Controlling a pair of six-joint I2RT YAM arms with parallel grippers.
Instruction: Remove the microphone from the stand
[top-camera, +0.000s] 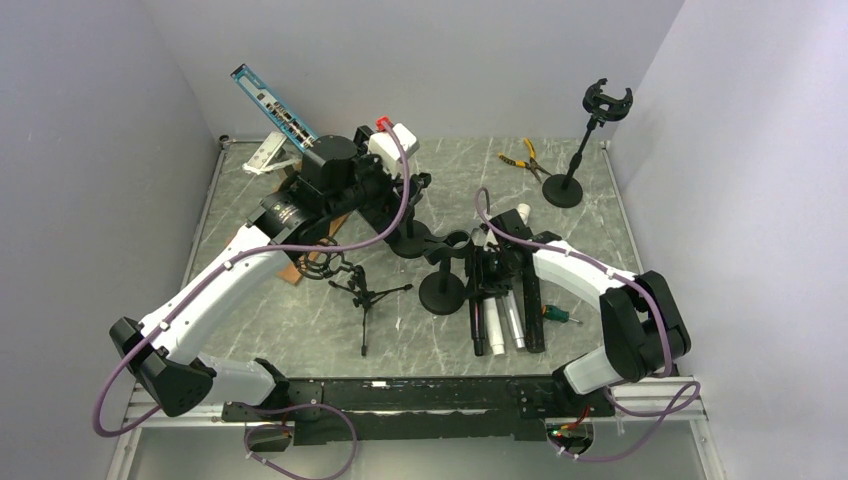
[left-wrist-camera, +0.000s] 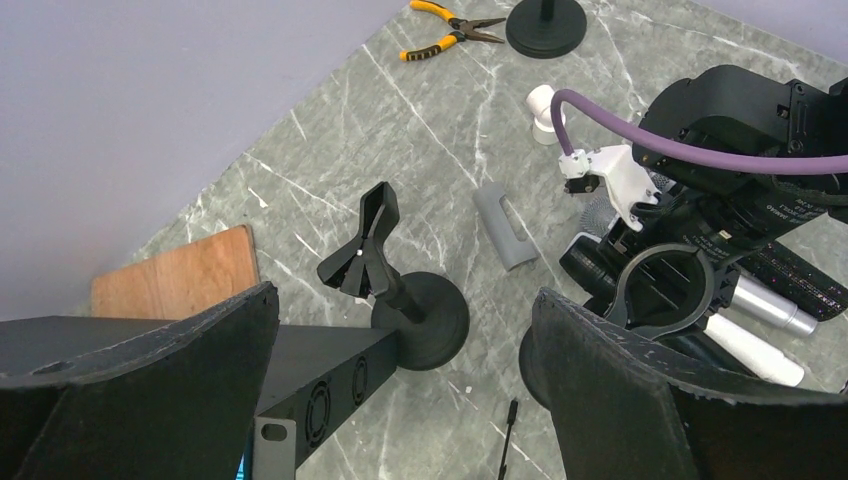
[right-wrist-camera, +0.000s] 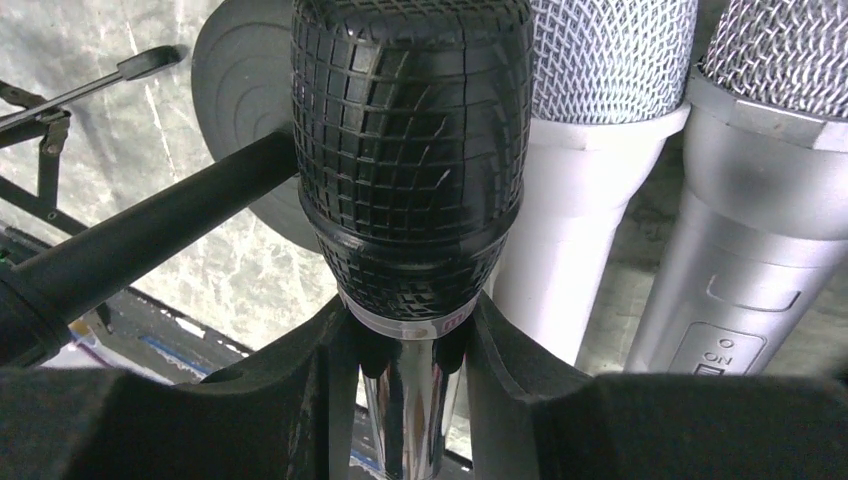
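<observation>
My right gripper (right-wrist-camera: 410, 345) is shut on a microphone (right-wrist-camera: 410, 150) with a black mesh head and a chrome handle, gripping just below the head. A black stand pole (right-wrist-camera: 150, 235) and its round base (right-wrist-camera: 235, 90) lie right behind it. In the top view my right gripper (top-camera: 487, 262) sits beside the stand's clip (top-camera: 452, 245), above the stand's base (top-camera: 443, 292). I cannot tell whether the microphone still touches the clip. My left gripper (top-camera: 405, 195) is open and empty, hovering over a smaller clip stand (left-wrist-camera: 365, 245).
A white microphone (right-wrist-camera: 590, 150) and a silver one (right-wrist-camera: 760, 210) lie beside the held one. A tripod stand (top-camera: 365, 290), a tall stand (top-camera: 565, 190), pliers (top-camera: 525, 158), a wooden board (left-wrist-camera: 180, 280), a black box (left-wrist-camera: 300, 370) and a grey piece (left-wrist-camera: 505, 228) are around.
</observation>
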